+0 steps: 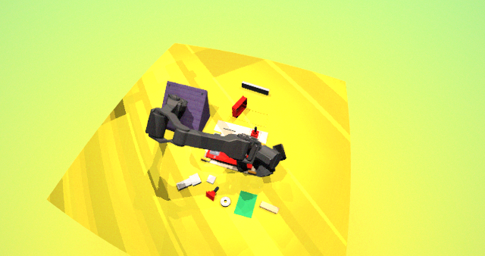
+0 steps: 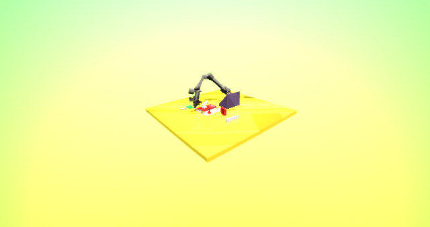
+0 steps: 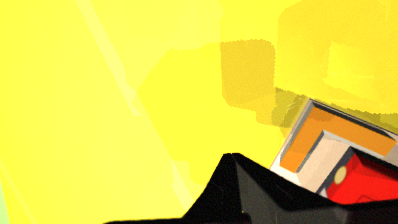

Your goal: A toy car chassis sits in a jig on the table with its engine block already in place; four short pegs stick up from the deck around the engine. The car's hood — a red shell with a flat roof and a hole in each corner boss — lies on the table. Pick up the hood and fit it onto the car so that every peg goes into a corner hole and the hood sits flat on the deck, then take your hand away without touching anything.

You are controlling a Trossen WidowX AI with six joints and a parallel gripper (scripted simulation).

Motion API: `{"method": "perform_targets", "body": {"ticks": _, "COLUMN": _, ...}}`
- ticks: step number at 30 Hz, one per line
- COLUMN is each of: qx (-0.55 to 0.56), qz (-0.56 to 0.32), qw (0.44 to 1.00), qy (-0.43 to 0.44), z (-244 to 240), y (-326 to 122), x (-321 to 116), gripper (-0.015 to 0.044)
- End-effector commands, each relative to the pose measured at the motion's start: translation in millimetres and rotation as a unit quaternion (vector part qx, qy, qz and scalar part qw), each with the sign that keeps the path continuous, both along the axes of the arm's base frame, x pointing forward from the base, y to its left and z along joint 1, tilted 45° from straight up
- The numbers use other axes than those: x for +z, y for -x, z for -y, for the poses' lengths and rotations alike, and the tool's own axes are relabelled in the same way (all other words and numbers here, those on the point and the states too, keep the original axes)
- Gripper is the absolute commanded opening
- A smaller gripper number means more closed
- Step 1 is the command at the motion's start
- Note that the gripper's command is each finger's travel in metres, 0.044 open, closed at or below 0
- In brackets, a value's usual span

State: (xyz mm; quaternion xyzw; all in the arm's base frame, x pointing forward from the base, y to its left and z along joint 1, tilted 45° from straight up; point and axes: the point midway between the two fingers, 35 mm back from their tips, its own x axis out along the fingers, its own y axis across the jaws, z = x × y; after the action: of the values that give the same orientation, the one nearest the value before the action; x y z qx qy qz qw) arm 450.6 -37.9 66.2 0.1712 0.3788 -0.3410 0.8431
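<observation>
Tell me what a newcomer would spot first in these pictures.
The dark arm reaches from the purple block across the middle of the yellow table, its shut, empty claw over the car's red chassis. Beyond it, the red hood stands on edge, untouched.
</observation>
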Motion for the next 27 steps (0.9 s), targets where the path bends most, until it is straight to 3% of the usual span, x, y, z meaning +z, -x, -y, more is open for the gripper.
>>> {"method": "perform_targets", "body": {"ticks": 1, "qx": -0.031, "qz": -0.014, "qw": 0.999, "qy": -0.041, "z": -39, "y": 14, "x": -29, "gripper": 0.0}}
{"method": "perform_targets", "body": {"ticks": 14, "qx": -0.165, "qz": -0.049, "qw": 0.98, "qy": -0.104, "z": -145, "y": 88, "x": -102, "gripper": 0.0}}
{"method": "perform_targets", "body": {"ticks": 27, "qx": -0.317, "qz": -0.013, "qw": 0.946, "qy": -0.065, "z": -203, "y": 201, "x": -153, "gripper": 0.0}}
